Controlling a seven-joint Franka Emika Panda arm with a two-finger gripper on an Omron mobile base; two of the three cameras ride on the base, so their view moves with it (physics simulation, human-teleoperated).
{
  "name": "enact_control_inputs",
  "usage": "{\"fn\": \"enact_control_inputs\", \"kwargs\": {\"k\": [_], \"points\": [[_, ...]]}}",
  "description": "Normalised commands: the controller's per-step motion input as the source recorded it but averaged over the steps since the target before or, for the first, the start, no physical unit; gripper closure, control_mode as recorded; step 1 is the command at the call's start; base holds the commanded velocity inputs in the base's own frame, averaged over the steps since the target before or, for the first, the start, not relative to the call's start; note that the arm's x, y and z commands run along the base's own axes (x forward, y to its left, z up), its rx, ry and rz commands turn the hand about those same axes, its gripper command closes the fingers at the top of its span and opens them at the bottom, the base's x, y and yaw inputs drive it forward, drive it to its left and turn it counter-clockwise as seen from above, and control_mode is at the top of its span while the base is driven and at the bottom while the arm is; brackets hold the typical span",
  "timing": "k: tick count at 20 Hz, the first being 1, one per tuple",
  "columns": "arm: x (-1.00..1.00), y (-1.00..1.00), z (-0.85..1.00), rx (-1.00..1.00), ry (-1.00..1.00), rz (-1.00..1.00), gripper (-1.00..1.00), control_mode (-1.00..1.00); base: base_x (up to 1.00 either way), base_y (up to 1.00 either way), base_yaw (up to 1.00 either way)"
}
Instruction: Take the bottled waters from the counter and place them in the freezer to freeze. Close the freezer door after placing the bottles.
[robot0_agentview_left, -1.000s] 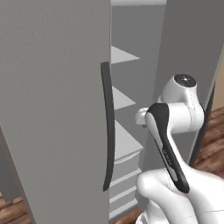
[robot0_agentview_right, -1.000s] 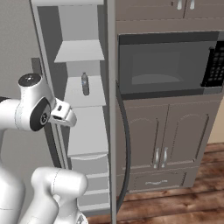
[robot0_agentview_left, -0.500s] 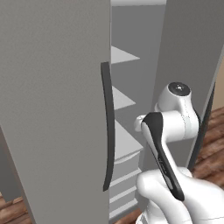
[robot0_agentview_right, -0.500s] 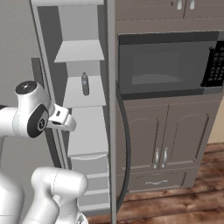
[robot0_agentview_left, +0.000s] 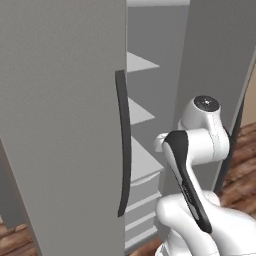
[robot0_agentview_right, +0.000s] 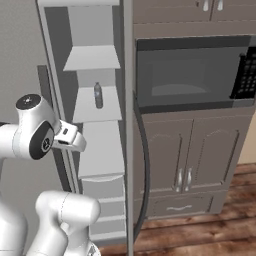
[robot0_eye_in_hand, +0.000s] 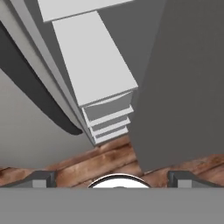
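A: Right base view, noted: the freezer stands open, pale shelves stepping down inside. One bottle stands upright on the second shelf from the top, at about 11 o'clock from frame centre. Greyish clear body, blue cap. It touches nothing but the shelf.

B: And the door?

A: The freezer door shows edge-on in that view, a thin grey strip running top to bottom, with its dark bar handle curving off the right side. To the right of it sit the black-glass oven and brown cabinet doors. Plank floor below.

B: The arm?

A: White arm at 9 o'clock in the right base view, its wrist block pointing toward the shelves. In the left base view the arm rises at 4 o'clock, to the right of a closed grey door with its long dark handle and the open compartment.

B: Hand state?

A: Hand view: the gripper has both dark tips spread wide at the bottom edge, nothing between them. Released, empty. It looks down on the lower shelf, the stacked drawers and wood floor.

B: Second bottle?

A: Cannot tell where it is from these views.
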Motion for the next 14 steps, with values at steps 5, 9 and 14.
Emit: {"fn": "enact_control_inputs", "kwargs": {"k": [5,9,14], "points": [[0.00,0.00,0.00,0.00,0.00,0.00,-1.00,1.00,-0.54,0.27,0.14],[0.00,0.00,0.00,0.00,0.00,0.00,-1.00,1.00,-0.51,0.44,0.20],[0.00,0.00,0.00,0.00,0.00,0.00,-1.00,1.00,-0.12,0.66,0.28]]}}
